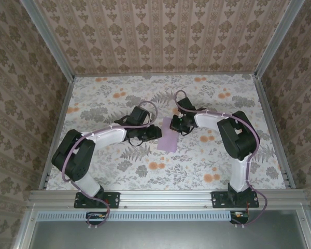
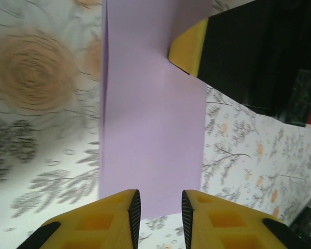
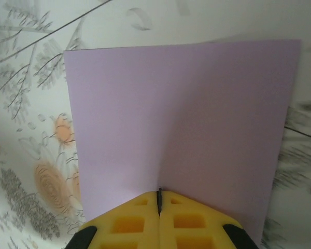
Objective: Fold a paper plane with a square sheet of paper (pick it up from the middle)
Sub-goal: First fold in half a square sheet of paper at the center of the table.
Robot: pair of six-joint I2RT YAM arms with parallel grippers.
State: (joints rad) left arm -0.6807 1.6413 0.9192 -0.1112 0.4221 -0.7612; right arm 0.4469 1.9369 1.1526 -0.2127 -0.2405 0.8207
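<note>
Square sheet of paper: lilac, lying mid-counter between the two arms. A faint centre crease runs across it in the right wrist view.

Left claw: fingertips slightly spread with nothing between them. They sit at the sheet's near short edge.

Right claw: fingers pressed together, down on top of the sheet, inside its edges.

The two claws are at opposite sides of the sheet.

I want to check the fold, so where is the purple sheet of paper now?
The sheet of paper lies near the middle of the table in the top view, between the left fingers and the right fingers.
</note>
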